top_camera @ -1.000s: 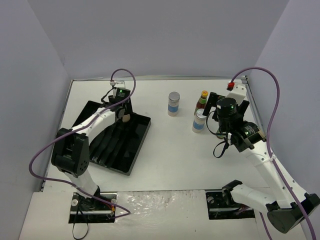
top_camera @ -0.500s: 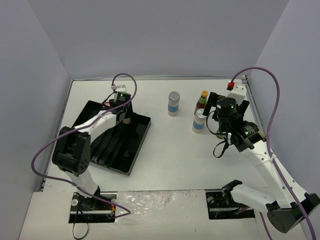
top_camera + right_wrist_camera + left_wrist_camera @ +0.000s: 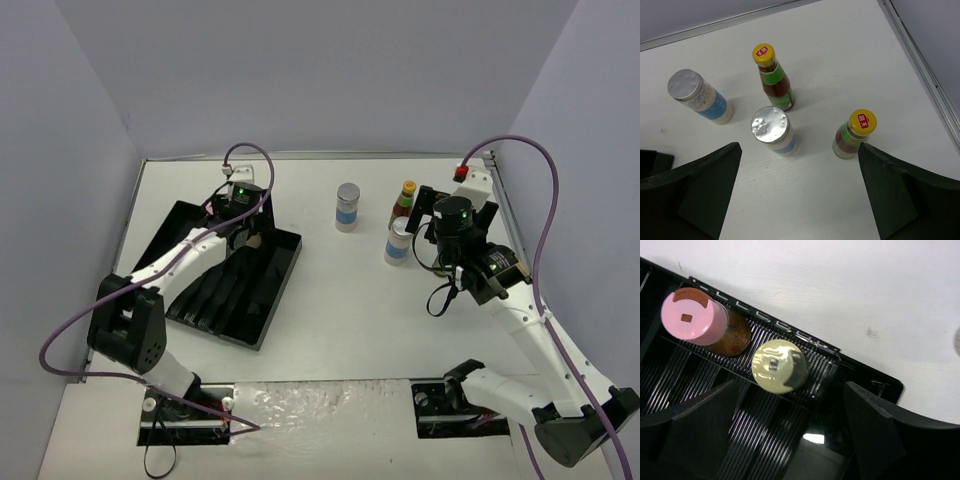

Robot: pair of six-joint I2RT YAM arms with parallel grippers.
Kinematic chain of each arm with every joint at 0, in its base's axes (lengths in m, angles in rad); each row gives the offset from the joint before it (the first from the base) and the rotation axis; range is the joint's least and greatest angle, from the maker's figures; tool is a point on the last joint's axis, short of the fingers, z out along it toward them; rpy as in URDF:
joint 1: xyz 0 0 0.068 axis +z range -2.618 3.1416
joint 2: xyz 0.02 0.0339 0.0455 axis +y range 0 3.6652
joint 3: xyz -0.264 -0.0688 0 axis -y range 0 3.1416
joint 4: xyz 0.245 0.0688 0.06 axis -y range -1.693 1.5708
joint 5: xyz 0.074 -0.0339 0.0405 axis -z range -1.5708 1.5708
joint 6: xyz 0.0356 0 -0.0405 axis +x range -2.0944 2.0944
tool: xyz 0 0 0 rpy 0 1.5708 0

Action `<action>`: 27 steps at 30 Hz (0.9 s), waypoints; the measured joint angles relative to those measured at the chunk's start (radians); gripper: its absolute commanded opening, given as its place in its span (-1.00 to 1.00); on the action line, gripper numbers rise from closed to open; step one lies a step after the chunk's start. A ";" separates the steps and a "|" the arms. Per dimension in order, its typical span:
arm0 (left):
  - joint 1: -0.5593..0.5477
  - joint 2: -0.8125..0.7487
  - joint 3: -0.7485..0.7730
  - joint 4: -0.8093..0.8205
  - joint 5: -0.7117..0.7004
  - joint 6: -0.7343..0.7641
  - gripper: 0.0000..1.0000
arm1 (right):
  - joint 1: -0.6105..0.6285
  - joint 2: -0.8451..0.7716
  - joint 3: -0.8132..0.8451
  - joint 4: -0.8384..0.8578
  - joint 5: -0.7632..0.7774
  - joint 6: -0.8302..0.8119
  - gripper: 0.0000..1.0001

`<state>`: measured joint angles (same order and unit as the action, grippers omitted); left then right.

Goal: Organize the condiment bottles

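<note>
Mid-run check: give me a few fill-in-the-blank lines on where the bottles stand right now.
1. The black tray holds ____ bottles, the pink-capped bottle and the pale-yellow-capped bottle.
2. The right wrist camera shows ____ bottles standing on the white table.
3. Both dark bottles have ____ caps.
4. The left gripper is ____.
Missing words: two; four; yellow; open.

In the overhead view my right hand covers the dark bottle by its right finger. My left hand largely covers the pink-capped bottle and pale-yellow-capped bottle ahead of it. The tray runs off the left wrist view's edges. At that view's right edge is a grey blur I can't identify.
</note>
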<state>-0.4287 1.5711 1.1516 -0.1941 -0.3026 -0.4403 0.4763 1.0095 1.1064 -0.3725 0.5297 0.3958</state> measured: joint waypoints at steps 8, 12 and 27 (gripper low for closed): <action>-0.189 -0.070 0.255 -0.120 -0.006 0.046 0.75 | -0.004 0.000 0.000 -0.004 0.005 0.000 1.00; -0.217 0.096 0.548 -0.185 0.043 0.063 0.76 | -0.012 -0.002 0.000 -0.017 0.004 0.005 1.00; -0.241 0.742 1.192 -0.431 0.132 0.082 0.77 | -0.018 -0.040 0.027 -0.084 0.000 0.024 1.00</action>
<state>-0.6697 2.3131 2.3433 -0.6252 -0.1704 -0.3578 0.4580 0.9699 1.1336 -0.4567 0.5301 0.4202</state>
